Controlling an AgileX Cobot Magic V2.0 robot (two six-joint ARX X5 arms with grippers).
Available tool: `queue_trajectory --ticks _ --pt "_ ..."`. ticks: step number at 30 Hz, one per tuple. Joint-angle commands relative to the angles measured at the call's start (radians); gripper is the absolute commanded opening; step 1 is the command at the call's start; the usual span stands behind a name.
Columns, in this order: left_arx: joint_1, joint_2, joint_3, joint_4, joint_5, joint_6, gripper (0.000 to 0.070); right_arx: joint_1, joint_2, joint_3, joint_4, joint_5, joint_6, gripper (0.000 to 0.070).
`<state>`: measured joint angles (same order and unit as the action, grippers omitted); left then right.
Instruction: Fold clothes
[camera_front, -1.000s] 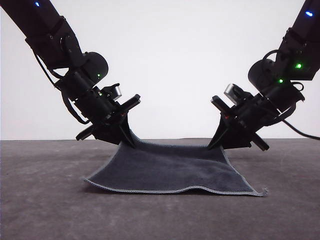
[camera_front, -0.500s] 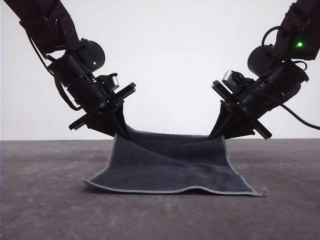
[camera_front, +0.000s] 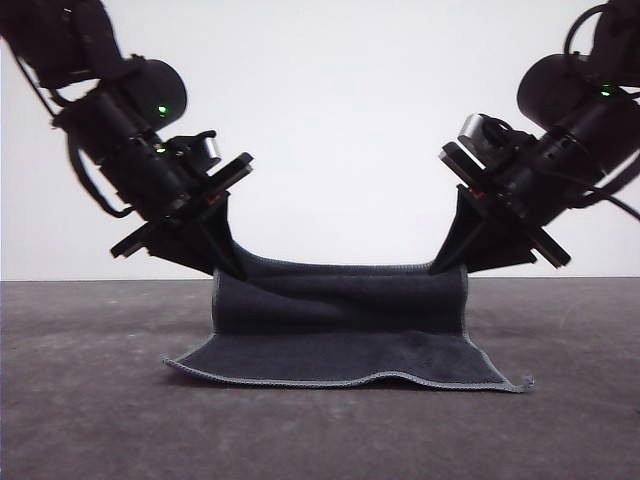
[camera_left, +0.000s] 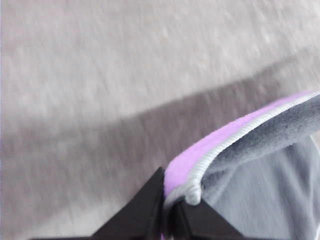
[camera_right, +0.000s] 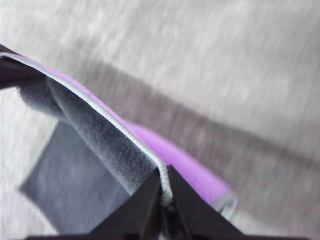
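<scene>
The near hem of the cloth (camera_front: 340, 360) lies flat on the grey table (camera_front: 90, 420), sagging toward six o'clock. Behind it the far half hangs as a raised curtain between my claws. My left gripper (camera_front: 232, 268) at nine o'clock is pinched on one far corner, my right gripper (camera_front: 444, 265) at three o'clock on the other — the wrist views show purple underside at each nip. By my reckoning the fold is about half made — the carry forward and laying down remain.

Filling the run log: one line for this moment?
phase: lifting | left tool: shut on far corner | right tool: same | small square charcoal-and-purple cloth: near edge on table
</scene>
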<state>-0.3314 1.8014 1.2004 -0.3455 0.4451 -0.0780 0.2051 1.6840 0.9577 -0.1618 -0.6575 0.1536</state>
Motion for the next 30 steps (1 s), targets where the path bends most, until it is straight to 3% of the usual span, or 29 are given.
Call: queue_trajectory --ticks 1,14,15,18,19,20,30 --pt "-0.010 -0.013 -0.031 0.022 -0.005 0.003 0.0003 0.006 -0.018 -0.027 0.015 0.007 -0.012 0.0004" --pt "-0.072 -0.106 -0.177 -0.001 -0.003 -0.016 0.0007 0.059 -0.188 -0.215 0.051 0.033 0.010 0.0020" --pt "-0.074 -0.110 -0.179 -0.013 -0.003 -0.016 0.0023 0.062 -0.197 -0.219 0.044 0.033 0.013 0.0047" --pt "-0.078 -0.122 -0.179 -0.049 -0.003 -0.021 0.0236 0.067 -0.224 -0.219 -0.004 0.032 0.018 0.0245" --pt "-0.079 -0.127 -0.179 -0.063 -0.002 -0.025 0.0316 0.069 -0.237 -0.219 -0.025 0.032 0.017 0.0271" --pt "-0.079 -0.135 -0.179 -0.078 0.001 -0.026 0.0348 0.071 -0.250 -0.219 -0.043 0.031 0.014 0.0279" --pt "-0.080 -0.368 -0.179 -0.243 0.025 -0.009 0.0359 0.075 -0.484 -0.219 -0.188 0.036 0.036 0.0277"
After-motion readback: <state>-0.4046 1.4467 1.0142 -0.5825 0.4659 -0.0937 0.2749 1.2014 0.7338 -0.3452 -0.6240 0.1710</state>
